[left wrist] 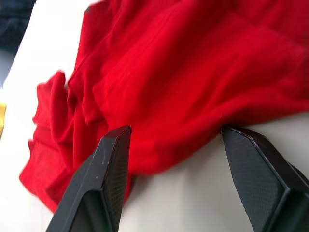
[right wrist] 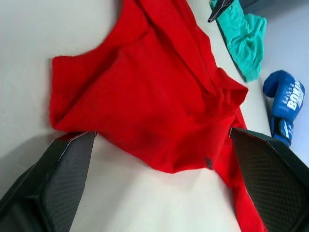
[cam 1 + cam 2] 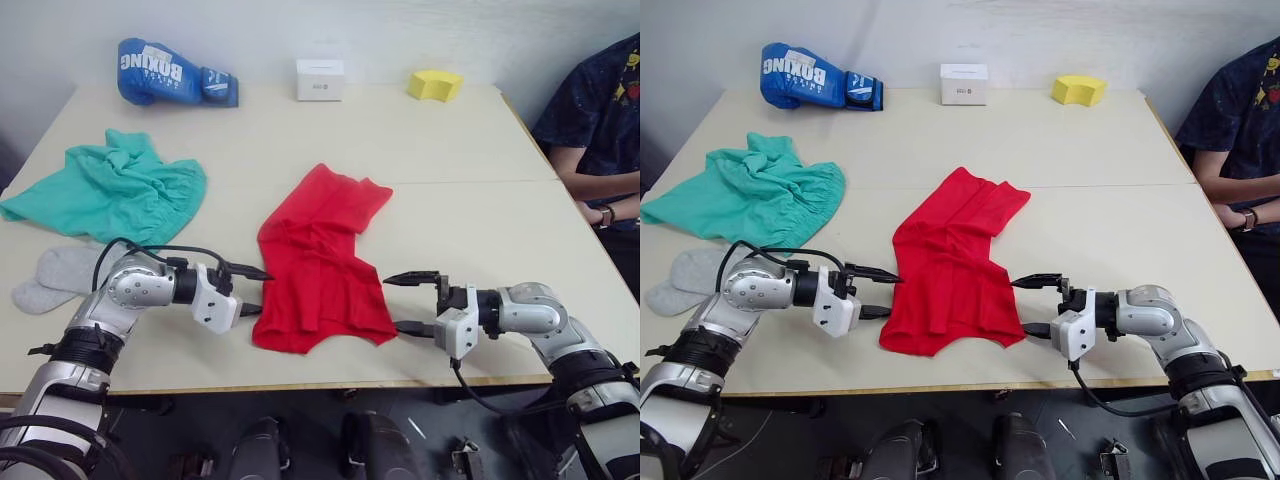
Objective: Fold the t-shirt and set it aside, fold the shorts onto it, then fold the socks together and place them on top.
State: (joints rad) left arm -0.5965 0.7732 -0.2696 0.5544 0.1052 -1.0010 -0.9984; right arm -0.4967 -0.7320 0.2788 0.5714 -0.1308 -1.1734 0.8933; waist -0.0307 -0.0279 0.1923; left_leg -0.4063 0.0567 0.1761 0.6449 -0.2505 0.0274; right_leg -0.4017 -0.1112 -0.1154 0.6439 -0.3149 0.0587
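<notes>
The red t-shirt (image 3: 318, 262) lies crumpled in the middle of the table, running from the near edge toward the far right. My left gripper (image 3: 252, 291) is open at the shirt's near left edge, with its fingers (image 1: 114, 159) straddling the cloth. At the near right corner of the shirt, my right gripper (image 3: 412, 302) is open too, nothing held. The teal shorts (image 3: 112, 187) lie bunched at the far left. The grey socks (image 3: 58, 275) rest flat near the left edge, partly behind my left arm.
A blue boxing glove (image 3: 170, 72), a white box (image 3: 320, 78) and a yellow block (image 3: 436, 84) line the far edge of the table (image 3: 450, 210). A person (image 3: 606, 130) sits at the right side, arm resting by the table edge.
</notes>
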